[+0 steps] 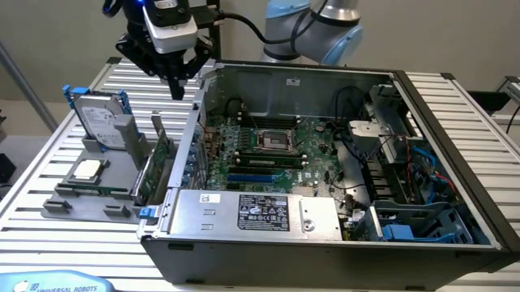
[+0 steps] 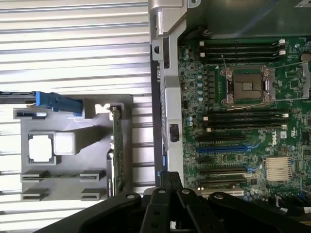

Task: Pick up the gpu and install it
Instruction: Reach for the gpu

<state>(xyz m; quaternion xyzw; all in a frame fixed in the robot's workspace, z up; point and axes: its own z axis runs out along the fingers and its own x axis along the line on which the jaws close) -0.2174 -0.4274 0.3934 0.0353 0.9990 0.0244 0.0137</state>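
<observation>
Gripper point(image 1: 176, 90) hangs over the case point(image 1: 325, 255) wall, jaws shut, empty. Gpu point(image 1: 154, 164) stands edge-up in rack point(image 1: 81, 208) beside case, exposed for gripping.

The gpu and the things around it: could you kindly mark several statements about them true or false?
1. The gpu stands on edge in the gray holder beside the computer case. True.
2. The gripper is gripping the gpu. False: it hangs shut and empty above, apart from the card.
3. The case lies open, with the motherboard exposed. True.
4. The hard drive sits inside the case. False: it stands upright on the gray holder, outside the case.
</observation>
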